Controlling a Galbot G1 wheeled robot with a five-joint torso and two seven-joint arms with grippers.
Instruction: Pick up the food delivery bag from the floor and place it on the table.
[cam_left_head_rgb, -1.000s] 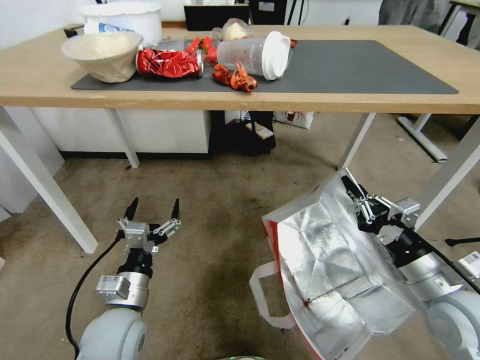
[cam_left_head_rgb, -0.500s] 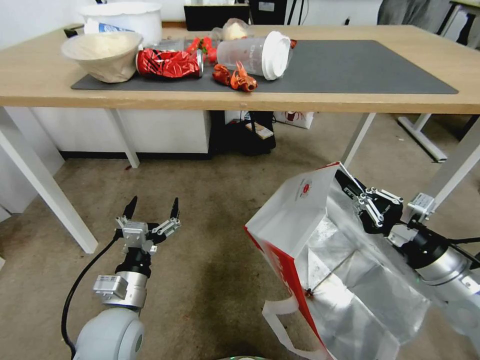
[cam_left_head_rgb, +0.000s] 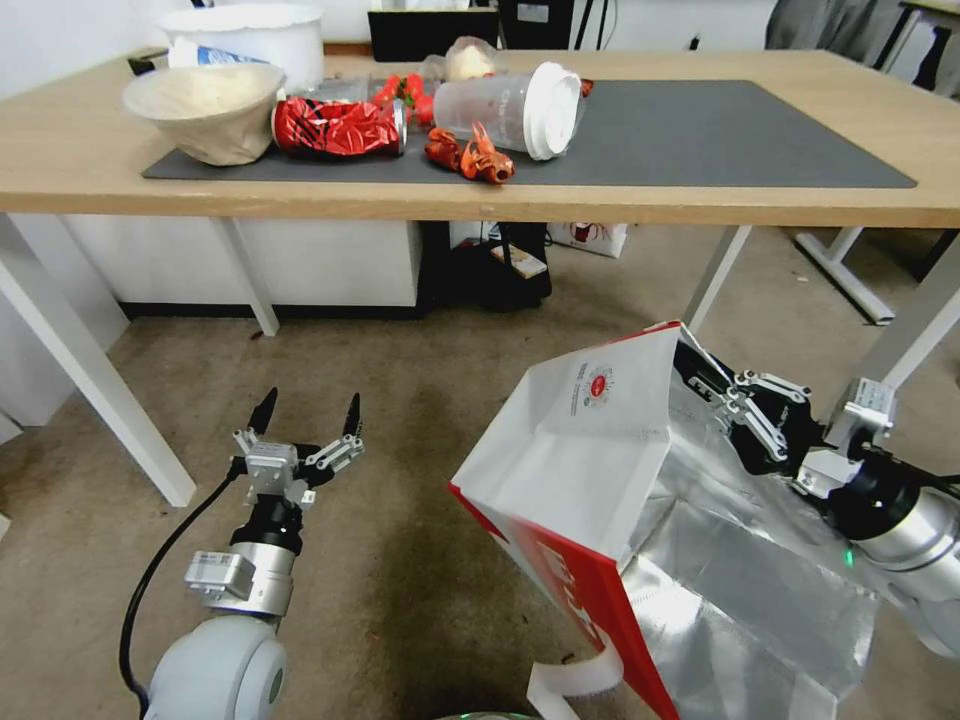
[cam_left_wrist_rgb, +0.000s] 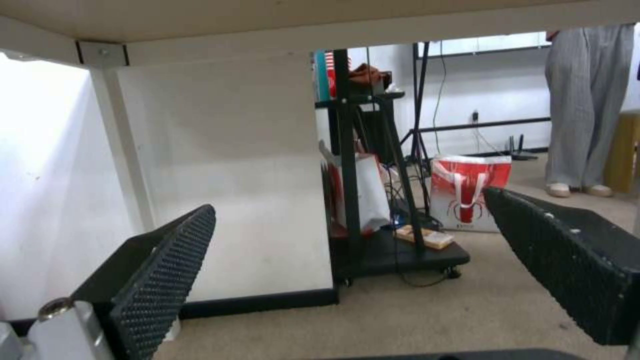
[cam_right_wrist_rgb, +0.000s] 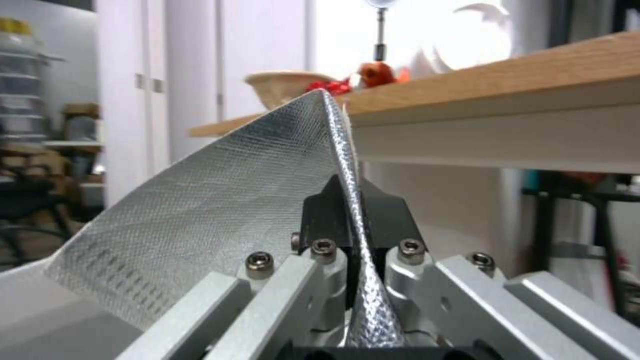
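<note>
1. Right gripper: clamped tight on the upper rim of the food delivery bag. Confirmed in the right wrist view, where the dark fingers pinch the silver foil edge with no gap left between them.
2. Bag carried tilted, mouth facing the robot, foil lining exposed, white front panel with the small round red logo turned up toward the head camera. Red side panel angled downward; one white strap handle dangling at the lower edge of the head view. Contact between the bag's underside and the floor: not determinable.
3. Bag position: in front of the table, below the level of its top, on the robot's right side.
4. Left gripper: spread wide, holding nothing, parked low over the carpet to the left, well apart from the bag.
5. Tabletop: dark grey mat bare on its right half; bowl, crushed red can and tipped plastic cup crowded on the left half.
6. Step judged in hand: lifting, placement not yet done.
7. Next move judged to require: raising the bag clear of the table edge, then carrying it forward over the bare right portion of the mat. Single-edge grip noted as a risk of swing or slip.
</note>
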